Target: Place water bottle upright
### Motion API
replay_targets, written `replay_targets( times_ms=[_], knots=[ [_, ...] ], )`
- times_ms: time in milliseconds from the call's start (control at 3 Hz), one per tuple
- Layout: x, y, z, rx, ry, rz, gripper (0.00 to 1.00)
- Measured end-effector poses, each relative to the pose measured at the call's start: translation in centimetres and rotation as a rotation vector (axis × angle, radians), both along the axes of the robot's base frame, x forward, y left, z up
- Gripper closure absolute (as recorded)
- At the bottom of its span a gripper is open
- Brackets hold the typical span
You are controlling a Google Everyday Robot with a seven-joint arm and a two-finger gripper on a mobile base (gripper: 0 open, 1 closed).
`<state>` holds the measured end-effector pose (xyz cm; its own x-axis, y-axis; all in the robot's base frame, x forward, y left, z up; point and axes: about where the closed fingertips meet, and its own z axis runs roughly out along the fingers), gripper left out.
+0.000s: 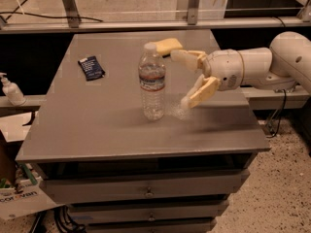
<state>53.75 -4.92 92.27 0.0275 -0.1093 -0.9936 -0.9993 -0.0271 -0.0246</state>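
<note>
The water bottle (152, 81) is a clear ribbed plastic bottle with a white cap and a red, white and blue label band. It stands upright near the middle of the grey table (97, 125). My gripper (181, 78) is to the right of the bottle, apart from it, with its two tan fingers spread open and nothing between them. The white arm reaches in from the right edge.
A yellow sponge (167, 45) lies behind the bottle toward the table's back. A dark blue packet (91, 67) lies at the left. A white pump dispenser bottle (10, 90) stands on a ledge off the table's left side. Drawers sit below the tabletop.
</note>
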Motion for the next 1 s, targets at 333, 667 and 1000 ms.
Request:
replay_targets(
  times_ms=[333, 667, 1000],
  knots=[
    [-0.2, -2.4, 0.6, -0.022, -0.009, -0.033, 0.00],
    [-0.4, -4.4, 0.9, -0.042, -0.004, -0.074, 0.00],
    [-0.4, -4.4, 0.9, -0.042, -0.004, -0.075, 0.00]
  ],
)
